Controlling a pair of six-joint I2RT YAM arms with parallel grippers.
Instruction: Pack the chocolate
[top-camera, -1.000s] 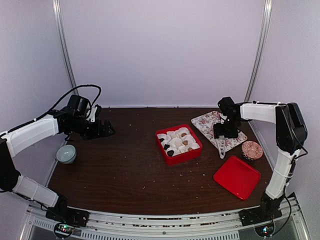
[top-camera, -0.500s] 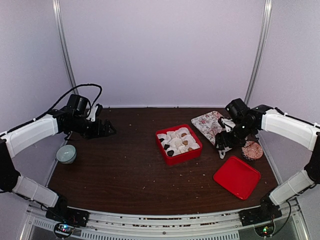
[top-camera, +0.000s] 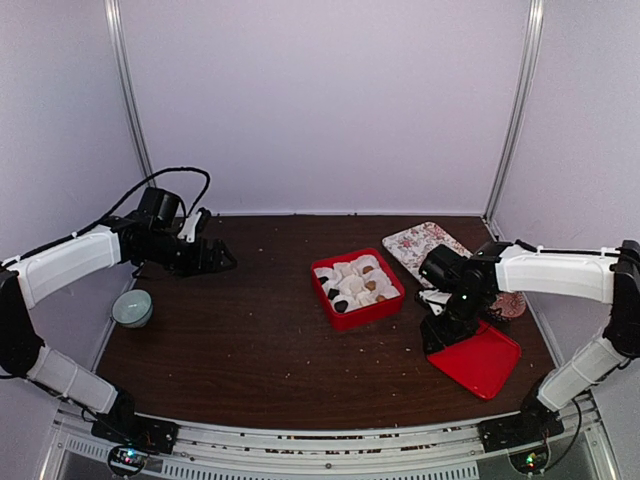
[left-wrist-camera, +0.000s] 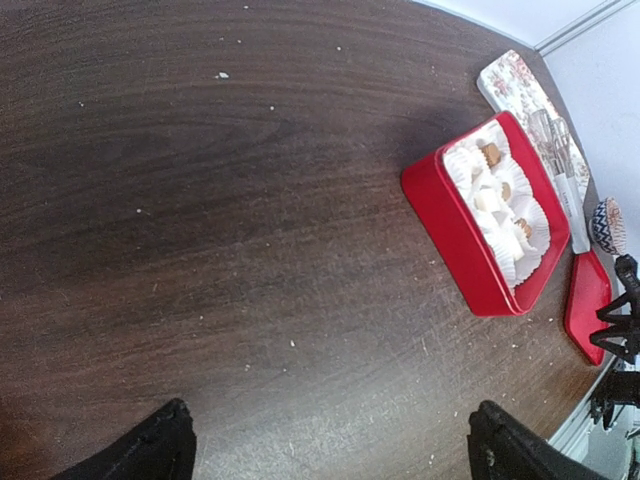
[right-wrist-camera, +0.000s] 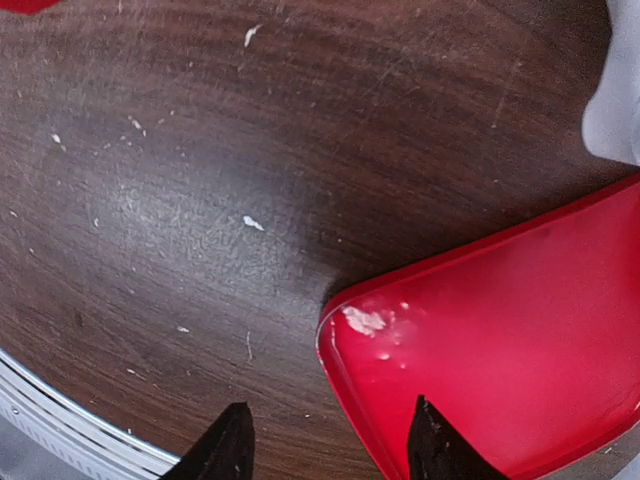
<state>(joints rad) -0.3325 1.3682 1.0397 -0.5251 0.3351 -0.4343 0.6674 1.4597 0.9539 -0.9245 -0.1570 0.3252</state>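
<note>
The chocolate (top-camera: 340, 304) lies as dark and tan lumps in white paper cups inside a red box (top-camera: 392, 303) at mid-table. In the left wrist view tan lumps (left-wrist-camera: 491, 153) show in the box (left-wrist-camera: 455, 225). A flat red lid (top-camera: 485, 362) lies to the right of the box. My right gripper (top-camera: 438, 336) is open and empty, low over the lid's near-left corner; in its wrist view the fingers (right-wrist-camera: 330, 445) straddle the lid's edge (right-wrist-camera: 500, 350). My left gripper (top-camera: 216, 258) is open and empty above bare table at the far left; its wrist view shows it too (left-wrist-camera: 325, 455).
A floral tray (top-camera: 420, 243) lies behind the right arm, with a white-handled utensil (top-camera: 433, 296) at its near end. A round patterned bowl (top-camera: 512, 305) is partly hidden by the right forearm. A small bowl (top-camera: 132, 307) sits at the left edge. Crumbs dot the table.
My right gripper has swung from the floral tray to the red lid's near-left corner. The left gripper has edged slightly right.
</note>
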